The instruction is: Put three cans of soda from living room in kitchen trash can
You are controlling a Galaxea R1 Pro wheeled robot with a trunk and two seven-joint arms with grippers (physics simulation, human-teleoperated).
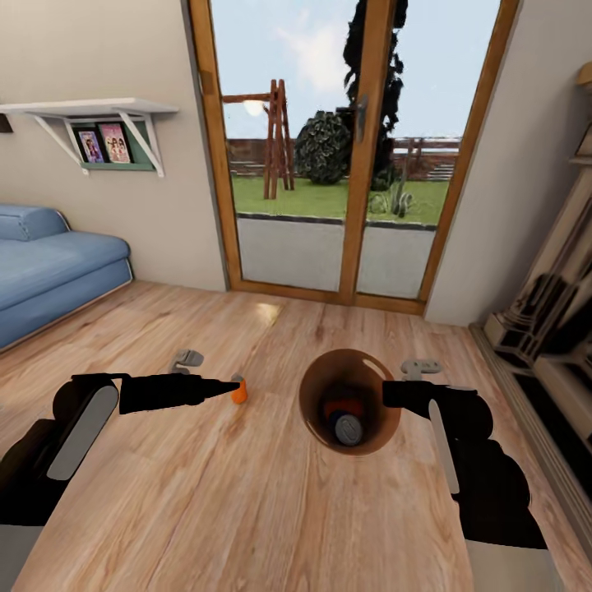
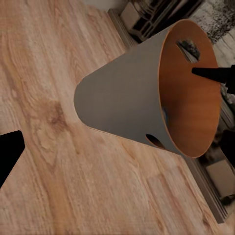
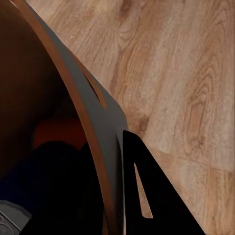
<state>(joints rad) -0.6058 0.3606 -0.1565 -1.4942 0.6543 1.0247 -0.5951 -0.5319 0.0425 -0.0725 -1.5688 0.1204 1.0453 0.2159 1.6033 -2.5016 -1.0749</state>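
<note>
From the head camera, the round brown tapering bin hangs over the light wood plank floor of the living room, its dark mouth tipped toward the camera. Inside it lie two cans: an orange soda can against the back wall and a dark blue soda can with a grey metal top in front of it, touching. The right gripper meets the bin at its rim on the right side. The left gripper reaches out well apart from the bin and is open and empty; a second small orange soda can stands on the floor beyond its fingertips. Behind stand wood-framed glass doors, a blue sofa at the left and a white wall shelf holding pictures.

In the left wrist view, the bin shows from the side, grey outside, orange-brown inside, with an oval handle hole near its rim. A dark tip of the right gripper crosses the rim on the far side. One black finger of the left gripper sits at the edge; it holds no can.

In the right wrist view, the bin wall runs between the gripper's fingers: one black finger lies outside against the wall, so the claw is pressed on the rim. Within the shadowed interior the orange can and the blue can lie together.
</note>
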